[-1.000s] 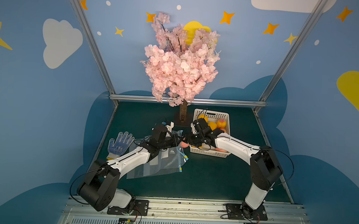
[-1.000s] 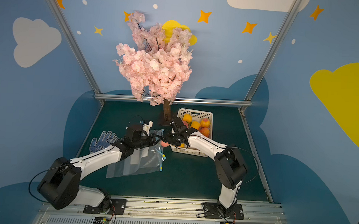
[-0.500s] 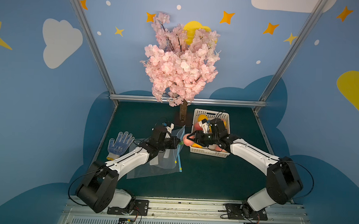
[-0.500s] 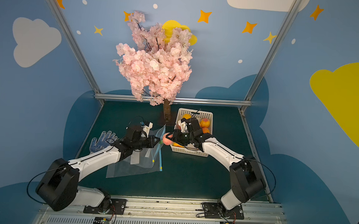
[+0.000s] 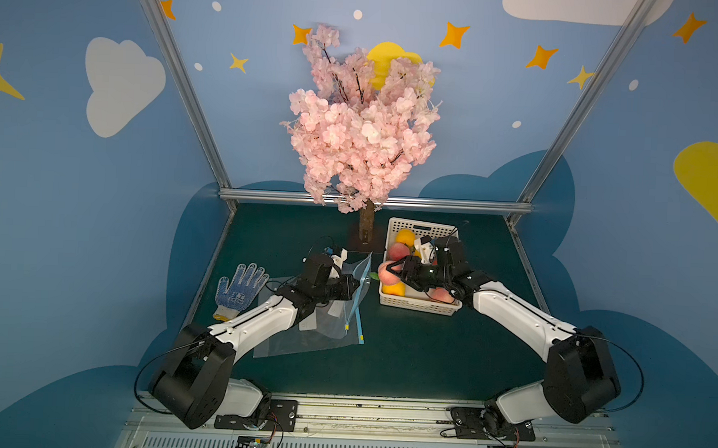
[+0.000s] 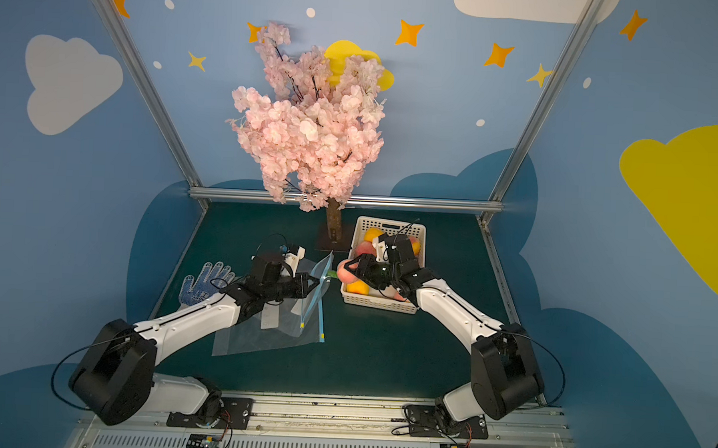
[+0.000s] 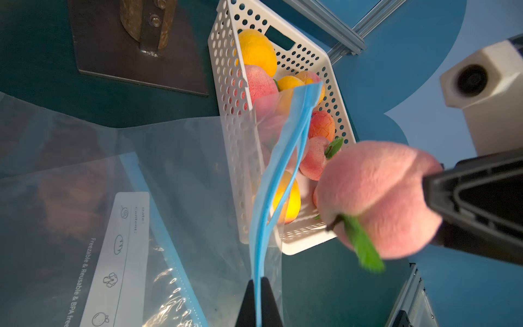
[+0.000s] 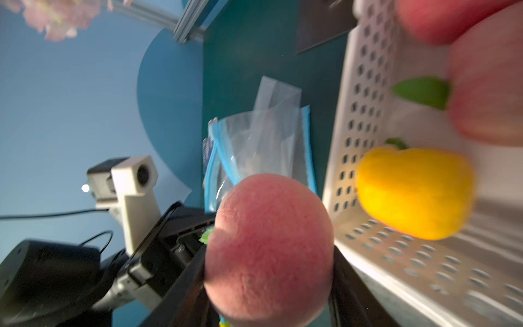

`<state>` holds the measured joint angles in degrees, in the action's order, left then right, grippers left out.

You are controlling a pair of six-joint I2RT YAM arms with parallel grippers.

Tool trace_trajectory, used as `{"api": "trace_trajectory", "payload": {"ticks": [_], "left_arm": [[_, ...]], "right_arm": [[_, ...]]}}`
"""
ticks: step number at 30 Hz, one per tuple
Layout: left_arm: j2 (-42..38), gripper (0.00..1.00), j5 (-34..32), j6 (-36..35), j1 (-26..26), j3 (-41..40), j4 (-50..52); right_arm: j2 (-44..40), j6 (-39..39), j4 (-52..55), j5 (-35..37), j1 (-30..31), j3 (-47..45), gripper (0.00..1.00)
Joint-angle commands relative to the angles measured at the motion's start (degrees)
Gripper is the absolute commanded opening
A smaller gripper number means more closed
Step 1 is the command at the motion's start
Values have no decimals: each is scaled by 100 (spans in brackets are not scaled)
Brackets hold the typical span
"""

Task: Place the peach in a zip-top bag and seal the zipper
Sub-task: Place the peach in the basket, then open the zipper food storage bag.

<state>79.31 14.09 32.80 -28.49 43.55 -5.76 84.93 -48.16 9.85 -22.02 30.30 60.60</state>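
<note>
A pink peach with a green leaf hangs above the table. It is between the bag and the basket, and my right gripper is shut on it. The clear zip-top bag has a blue zipper. My left gripper is shut on that zipper strip and holds one lip upright. In the left wrist view the two strips stand slightly apart. The peach is close to the bag's mouth but outside it.
A white perforated basket holds several peaches and yellow fruits behind the held peach. Another clear bag with a label lies flat under the held one. A dotted work glove lies at the left. The blossom tree's trunk stands behind.
The right arm's elbow has swung out to the right and the peach has shifted slightly right and up. The left gripper has raised the bag's lip more upright.
</note>
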Motion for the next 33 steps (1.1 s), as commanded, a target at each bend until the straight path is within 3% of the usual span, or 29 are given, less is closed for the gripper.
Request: {"api": "trace_trajectory", "payload": {"ticks": [1, 4, 8, 11, 18, 31, 33], "left_arm": [[84, 3, -36, -48, 27, 200, 240], [137, 3, 41, -38, 24, 281, 259], [199, 3, 104, -31, 10, 373, 277], [242, 3, 126, -55, -1, 407, 277], [373, 3, 191, -72, -35, 497, 268], [376, 3, 268, -96, -86, 483, 132], [352, 3, 173, -91, -87, 498, 180]], "right_arm": [[149, 518, 1637, 1481, -15, 353, 48], [426, 579, 2268, 1929, -9, 626, 54], [571, 754, 3087, 2591, 99, 1221, 81], [420, 1059, 3153, 2844, 414, 1597, 88], [921, 790, 2767, 1760, 1026, 2178, 88], [2403, 538, 3245, 1847, 1250, 3444, 78], [2569, 536, 3447, 1918, 1283, 3607, 73]]}}
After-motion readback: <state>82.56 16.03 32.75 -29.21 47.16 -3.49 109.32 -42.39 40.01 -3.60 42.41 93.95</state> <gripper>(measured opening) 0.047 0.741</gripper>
